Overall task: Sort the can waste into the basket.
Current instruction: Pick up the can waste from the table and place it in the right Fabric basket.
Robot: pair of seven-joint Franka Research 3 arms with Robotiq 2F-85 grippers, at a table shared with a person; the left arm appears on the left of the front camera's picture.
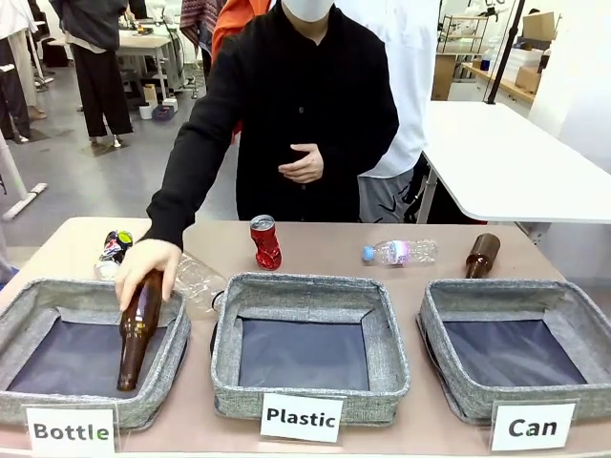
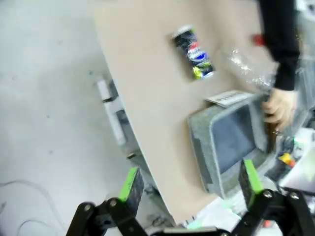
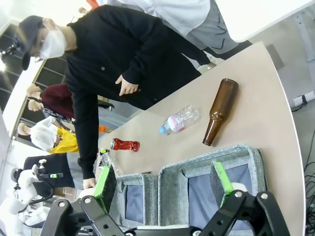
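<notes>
A: Start big. What is on the table [image 1: 315, 243]?

B: Three grey baskets sit in a row on the robot's side. The Can basket [image 1: 458, 393] is at the robot's right, marked by a white card [image 1: 533, 426], and I see nothing inside it.

A: And the person [image 1: 286, 105]?

B: The person leans over the far left. One hand [image 1: 143, 260] lowers a brown bottle [image 1: 138, 329] into the Bottle basket [image 1: 57, 298].

A: Where are the cans?

B: The red can [image 1: 265, 241] stands on end, a little tilted, just behind the Plastic basket [image 1: 310, 291], so it is left of the Can basket. The dark-printed can [image 1: 115, 245] is at the far left, close to that hand. From the left wrist it appears to lie on its side.

A: And the grippers?

B: Both are released, jaws wide and nothing between them. The left gripper [image 2: 191, 177] hangs off the table's edge, with the dark can well ahead, past the Bottle basket's corner. The right gripper [image 3: 161, 174] hovers above the near baskets, with the red can well beyond.

A: So which arm goes?

B: I'd give the red can to the right arm, since its basket is on that side. The dark can is nearer the left arm, but the hand crowds it.
</notes>
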